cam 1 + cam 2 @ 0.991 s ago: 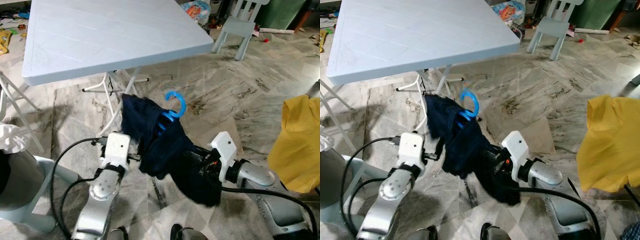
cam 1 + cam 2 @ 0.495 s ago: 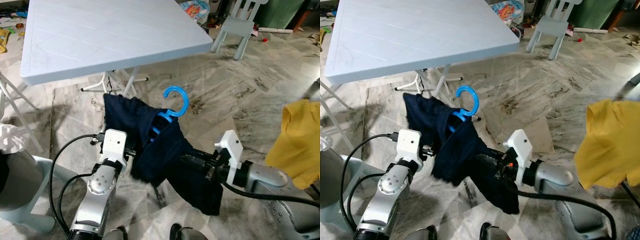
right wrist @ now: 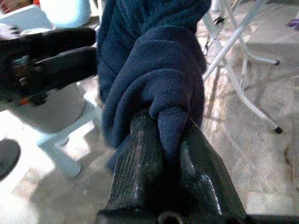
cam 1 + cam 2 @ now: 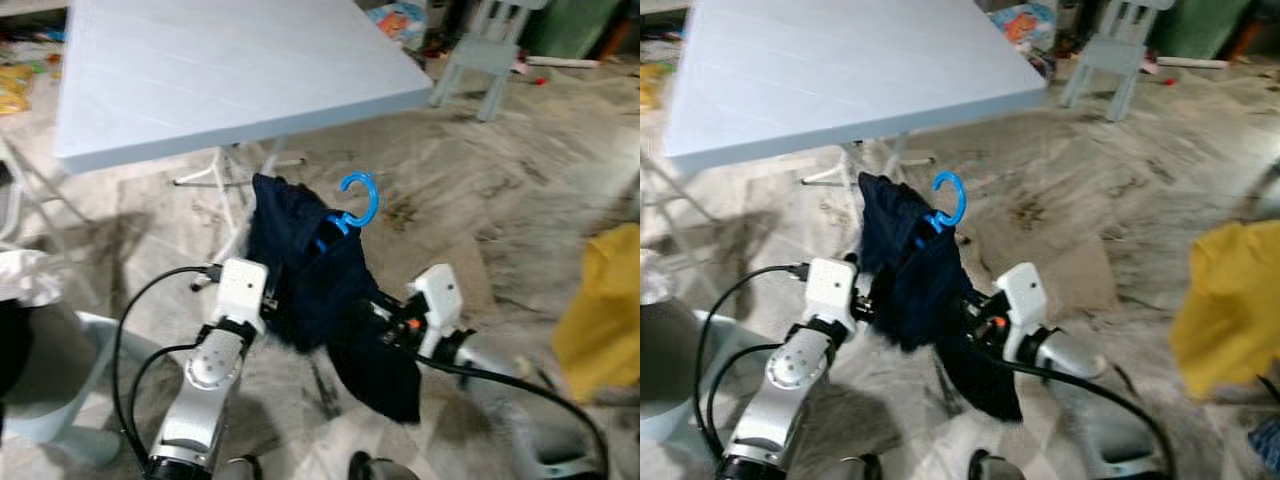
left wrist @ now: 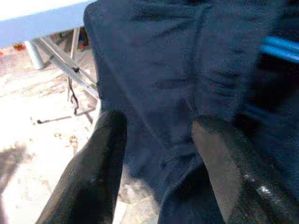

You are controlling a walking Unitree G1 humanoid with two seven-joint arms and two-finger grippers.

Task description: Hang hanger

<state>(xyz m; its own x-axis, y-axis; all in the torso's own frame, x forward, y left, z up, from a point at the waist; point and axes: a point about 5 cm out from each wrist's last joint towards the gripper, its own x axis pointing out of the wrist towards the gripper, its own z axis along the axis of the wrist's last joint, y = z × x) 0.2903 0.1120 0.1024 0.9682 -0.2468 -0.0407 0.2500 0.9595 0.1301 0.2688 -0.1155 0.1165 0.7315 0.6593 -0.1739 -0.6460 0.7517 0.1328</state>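
At the centre of the left eye frame a dark navy garment [image 4: 320,290] hangs bunched on a blue hanger [image 4: 352,205], whose hook curls free above the cloth, just below the front edge of the pale blue tabletop [image 4: 230,70] that fills the upper left. The right gripper [image 3: 170,135] pinches a fold of the garment, its two black fingers [image 3: 140,154] closed tight on the cloth. The left gripper [image 5: 159,140] sits against the garment's other side; its fingers [image 5: 105,154] stand apart with cloth lying between them and no firm pinch visible. The table's white folding legs [image 4: 225,180] stand just behind the garment. The marble floor [image 4: 480,190] stretches open toward the right of the frame, up to a small grey chair [image 4: 480,55] at the upper right. A yellow cloth [image 4: 600,310] hangs at the right edge, well apart from the grippers. A pale stool [image 4: 60,370] sits at the lower left beside the left arm.
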